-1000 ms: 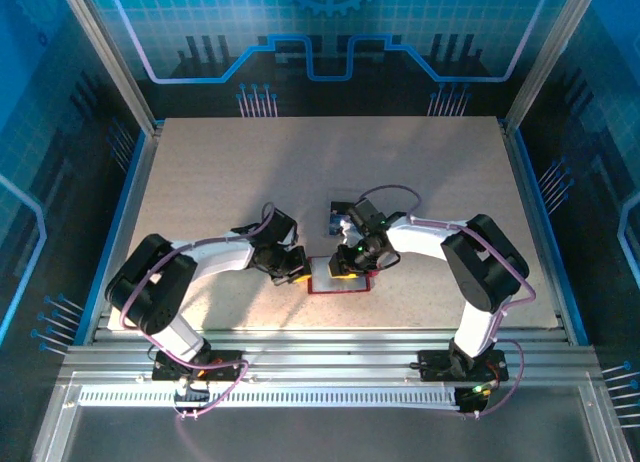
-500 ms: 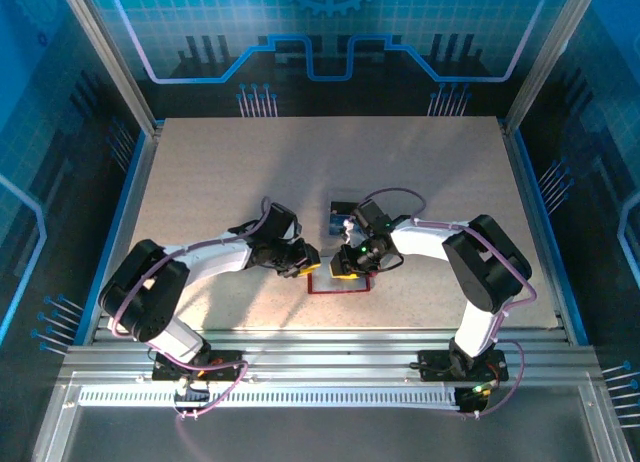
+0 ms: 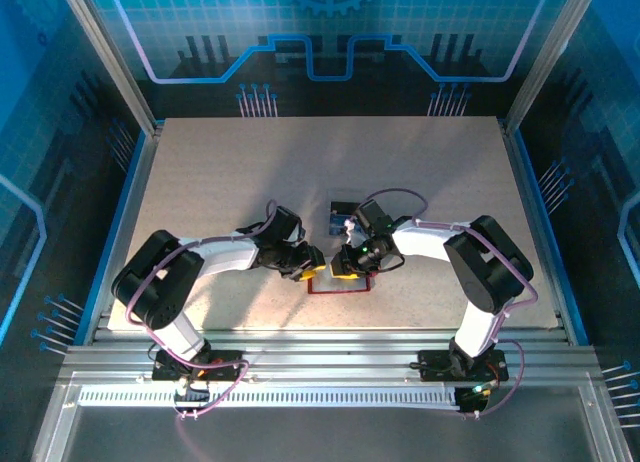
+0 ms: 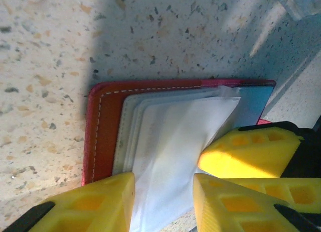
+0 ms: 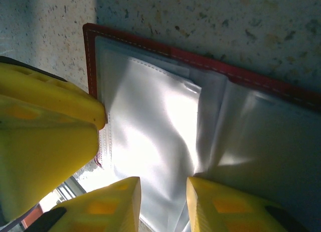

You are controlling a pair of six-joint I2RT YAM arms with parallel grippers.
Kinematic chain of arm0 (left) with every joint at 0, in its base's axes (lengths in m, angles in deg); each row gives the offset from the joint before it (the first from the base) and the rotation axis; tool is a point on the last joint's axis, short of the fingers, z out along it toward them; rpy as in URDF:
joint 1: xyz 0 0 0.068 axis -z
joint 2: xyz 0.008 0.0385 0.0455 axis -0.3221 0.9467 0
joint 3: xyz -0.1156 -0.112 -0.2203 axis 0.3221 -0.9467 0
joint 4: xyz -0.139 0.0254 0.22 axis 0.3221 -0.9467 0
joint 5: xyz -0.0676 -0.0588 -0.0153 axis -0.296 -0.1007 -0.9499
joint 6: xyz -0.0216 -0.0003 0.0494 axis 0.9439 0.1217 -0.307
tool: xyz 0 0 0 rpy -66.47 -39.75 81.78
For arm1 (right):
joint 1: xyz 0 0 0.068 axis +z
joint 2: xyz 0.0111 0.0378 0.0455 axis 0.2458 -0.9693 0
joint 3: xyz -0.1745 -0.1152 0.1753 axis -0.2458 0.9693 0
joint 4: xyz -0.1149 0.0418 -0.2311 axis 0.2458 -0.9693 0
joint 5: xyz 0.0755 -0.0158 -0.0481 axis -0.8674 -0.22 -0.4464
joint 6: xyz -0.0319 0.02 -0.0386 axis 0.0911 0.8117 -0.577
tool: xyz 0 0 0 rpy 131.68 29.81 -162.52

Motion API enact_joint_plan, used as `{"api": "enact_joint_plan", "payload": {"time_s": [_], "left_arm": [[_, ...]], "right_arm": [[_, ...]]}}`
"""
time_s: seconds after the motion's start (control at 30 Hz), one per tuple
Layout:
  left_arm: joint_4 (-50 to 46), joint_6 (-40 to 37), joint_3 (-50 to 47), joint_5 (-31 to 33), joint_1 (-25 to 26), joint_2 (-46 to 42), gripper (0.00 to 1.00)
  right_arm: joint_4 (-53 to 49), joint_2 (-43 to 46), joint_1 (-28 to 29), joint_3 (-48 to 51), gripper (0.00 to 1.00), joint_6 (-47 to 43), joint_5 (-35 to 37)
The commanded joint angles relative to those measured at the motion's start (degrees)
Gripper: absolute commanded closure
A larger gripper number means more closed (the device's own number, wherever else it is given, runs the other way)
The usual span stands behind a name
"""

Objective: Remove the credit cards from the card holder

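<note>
The top external camera sits high above and behind the arms, looking down and forward over the whole table (image 3: 220, 182) from far off. The left wrist camera rides just behind the left gripper (image 4: 163, 204), aimed past its fingertips and very close to the card holder (image 4: 103, 136). The right wrist camera looks likewise past the right gripper (image 5: 163, 207). All three views share the card holder, and each wrist view also catches a yellow finger of the other gripper.

No text, number or brand can be read on the card holder (image 4: 103, 136) or elsewhere
</note>
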Motion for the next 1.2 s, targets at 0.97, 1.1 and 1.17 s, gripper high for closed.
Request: {"api": "enact_joint_plan", "payload": {"time_s": [0.97,1.1,1.17], "left_arm": [[4.35,2.55,1.31,-3.29,1.81,2.01,0.74],[3.86,2.43,1.27,-2.92,1.75,1.53,0.71],[3.82,2.19,1.52,-3.05,1.75,1.54,0.70]], "right_arm": [[0.52,1.30,-1.22,2.94,0.68,1.23,-0.26],[1.41,4.50,-1.38,3.21,0.66,1.84,-0.31],[1.57,6.29,-1.71,3.30,0.66,2.20,-0.40]]}}
